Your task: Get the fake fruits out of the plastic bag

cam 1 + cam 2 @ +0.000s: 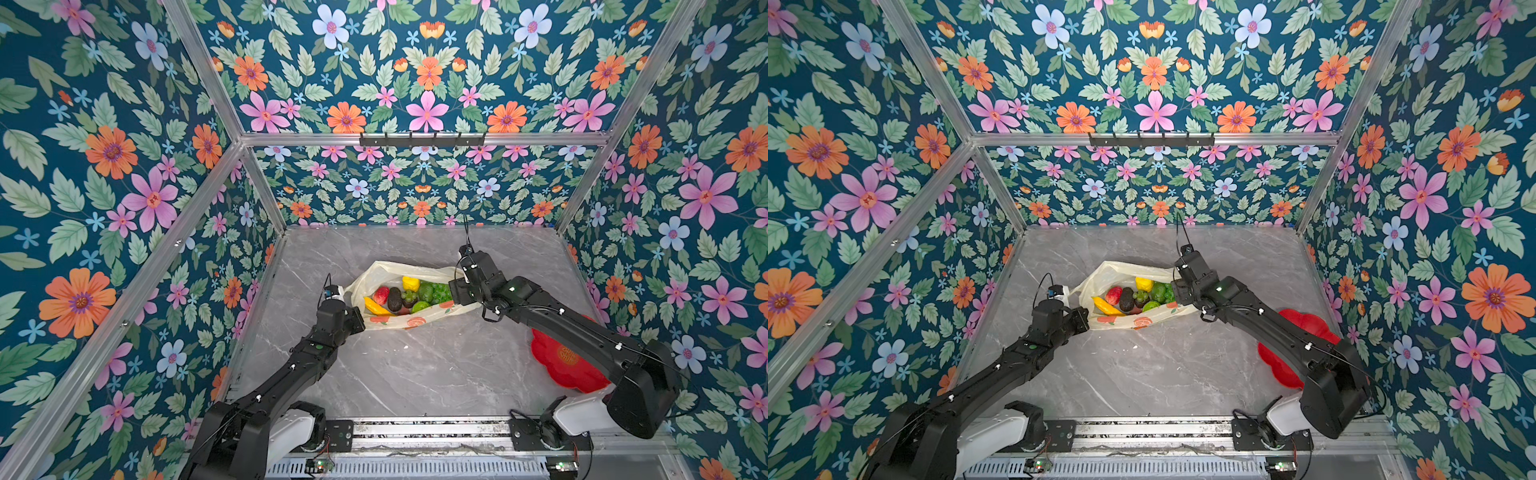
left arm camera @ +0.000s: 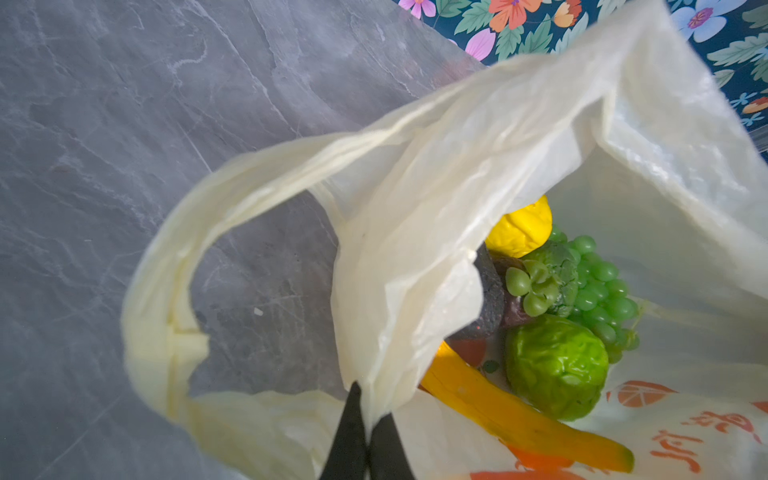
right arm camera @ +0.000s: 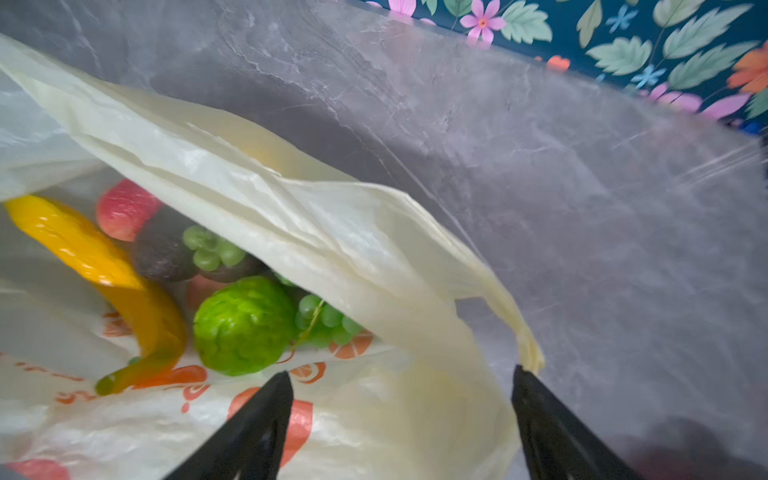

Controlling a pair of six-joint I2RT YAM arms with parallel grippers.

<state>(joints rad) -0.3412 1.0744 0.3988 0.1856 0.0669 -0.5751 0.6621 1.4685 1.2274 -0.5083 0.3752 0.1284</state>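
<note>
Fake fruits (image 1: 409, 297) are piled inside the plastic bag (image 1: 382, 272) on the table (image 1: 415, 374), its rim pinched by the left gripper (image 2: 370, 405) so the mouth is held open, while the right gripper (image 3: 402, 371) is spread wide, empty, at the bag's other side.

1. A thin, crinkly, pale-yellow bag (image 1: 376, 272) with orange-red fruit prints is seen lying near the middle of the grey table (image 1: 415, 374), its mouth spread wide open upward.
2. Glossy fruits (image 1: 408, 296) are heaped inside it, touching: a yellow banana (image 1: 374, 307) at the left, a red strawberry (image 1: 381, 295), a dark avocado (image 1: 395, 300), a yellow lemon (image 1: 411, 283) at the far edge, two bumpy green fruits (image 1: 420, 306) and green grapes (image 1: 442, 292) at the right.
</note>
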